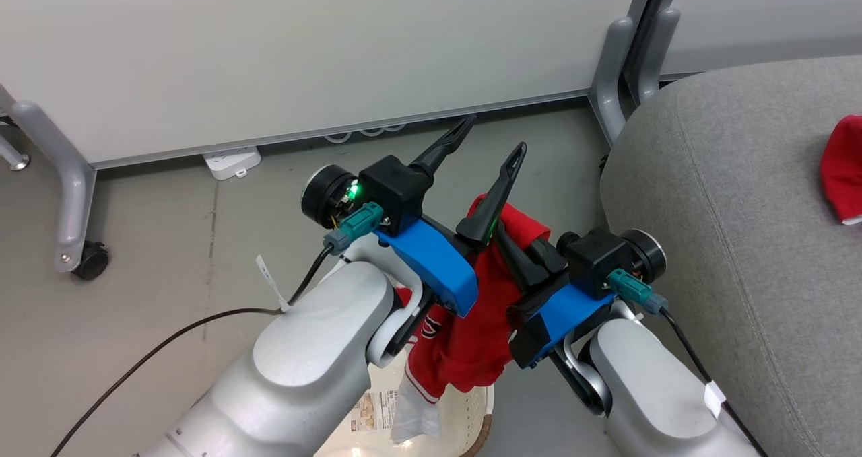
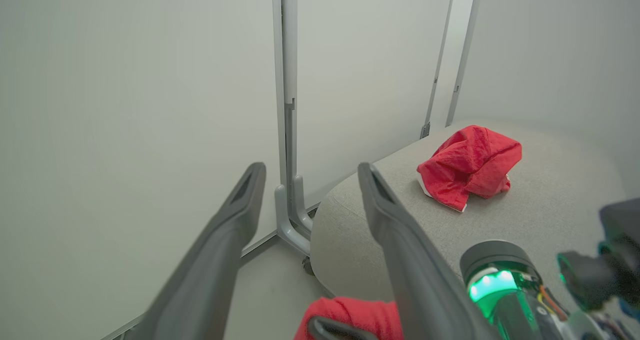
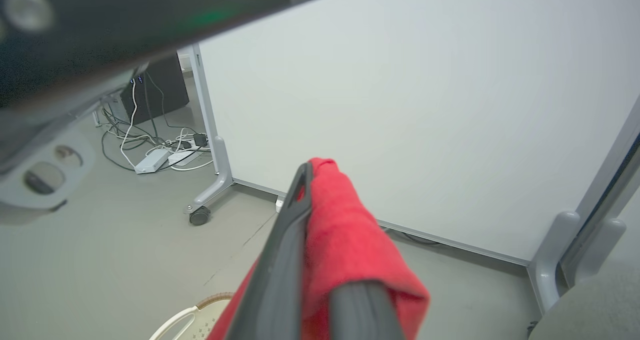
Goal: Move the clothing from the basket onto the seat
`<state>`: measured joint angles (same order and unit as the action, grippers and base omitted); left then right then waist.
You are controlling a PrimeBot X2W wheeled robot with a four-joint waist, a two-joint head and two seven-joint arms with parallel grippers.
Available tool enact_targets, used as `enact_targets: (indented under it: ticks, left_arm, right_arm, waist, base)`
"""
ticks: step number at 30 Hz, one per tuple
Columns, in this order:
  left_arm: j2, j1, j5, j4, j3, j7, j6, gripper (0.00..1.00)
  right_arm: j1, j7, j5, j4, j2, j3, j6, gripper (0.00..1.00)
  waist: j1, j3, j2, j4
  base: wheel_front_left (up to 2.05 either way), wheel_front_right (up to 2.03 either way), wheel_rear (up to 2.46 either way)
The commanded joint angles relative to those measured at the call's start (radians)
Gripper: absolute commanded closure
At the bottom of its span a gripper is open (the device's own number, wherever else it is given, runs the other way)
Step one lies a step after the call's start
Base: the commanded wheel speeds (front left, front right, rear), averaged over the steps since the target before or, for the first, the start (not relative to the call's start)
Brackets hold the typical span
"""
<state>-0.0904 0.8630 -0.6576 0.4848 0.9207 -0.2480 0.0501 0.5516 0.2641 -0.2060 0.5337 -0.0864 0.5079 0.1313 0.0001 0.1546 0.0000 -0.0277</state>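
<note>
Gripping a red garment (image 1: pixel 471 336) above the basket (image 1: pixel 471 413), right hand (image 1: pixel 502 238) pinched tight; left hand (image 1: pixel 495 134) spread wide, empty.

The head camera looks steeply down from above at the floor (image 1: pixel 168 255), the white partition (image 1: pixel 303 53) and the edge of the seat (image 1: pixel 727 208). The left wrist camera faces nearly level along the left gripper (image 2: pixel 310 172), across the seat top to the partition. The right wrist camera, close behind red clothing (image 3: pixel 345 240), faces the same partition and floor.
</note>
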Motion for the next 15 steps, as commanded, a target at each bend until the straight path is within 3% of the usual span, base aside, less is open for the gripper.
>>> enact_targets:
  ticks: [1,15]
  left_arm:
    - [-0.009,0.010,0.007,-0.001,0.003,-0.004,0.006,0.00]
    - [-0.024,0.036,0.022,-0.007,0.023,0.008,0.006,0.00]
  right_arm:
    - [-0.007,0.000,-0.003,-0.007,-0.005,-0.009,-0.001,1.00]
    - [-0.002,0.000,0.013,-0.057,-0.028,-0.120,-0.001,1.00]
  waist:
    - [-0.0001,0.003,0.0000,-0.006]
    - [-0.0001,0.068,0.0000,-0.129]
  base:
    - [0.00,0.00,0.00]
    - [0.00,0.00,0.00]
